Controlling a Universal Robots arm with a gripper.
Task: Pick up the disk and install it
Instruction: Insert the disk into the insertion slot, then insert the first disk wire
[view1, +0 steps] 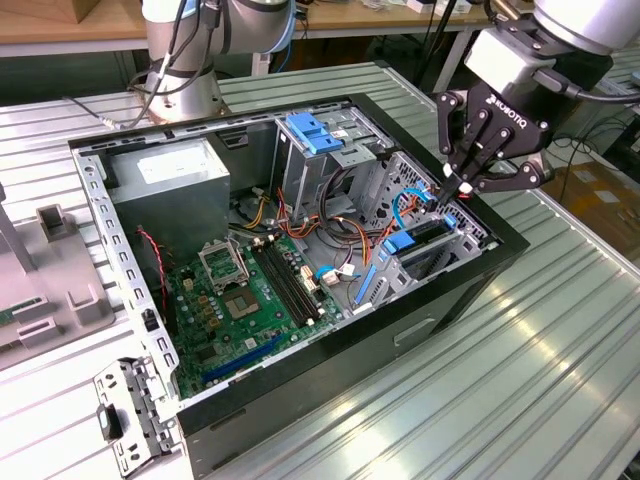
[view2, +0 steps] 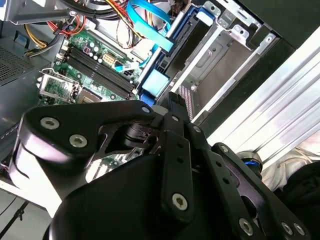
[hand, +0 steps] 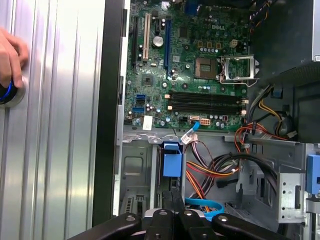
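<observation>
Lying open on the ribbed metal table (view1: 560, 380), the computer case (view1: 430, 330) has the gripper (view1: 457, 187) over its drive bay at the exterior view's right, fingers clenched together, tips at the upper edge of the disk (view1: 428, 233), which stands on edge there.

over motherboard (view1: 225, 320): open from above | mid-case: cable tangle (view1: 345, 225) crosses between drive cage (view1: 300, 175) and bay | bay against case wall (view1: 500, 248): narrow slot, disk (view1: 425, 238) on edge inside, hand (view1: 462, 186) just above | bench (view1: 520, 380): bare beside case, person's hand (hand: 10, 55) on it
</observation>
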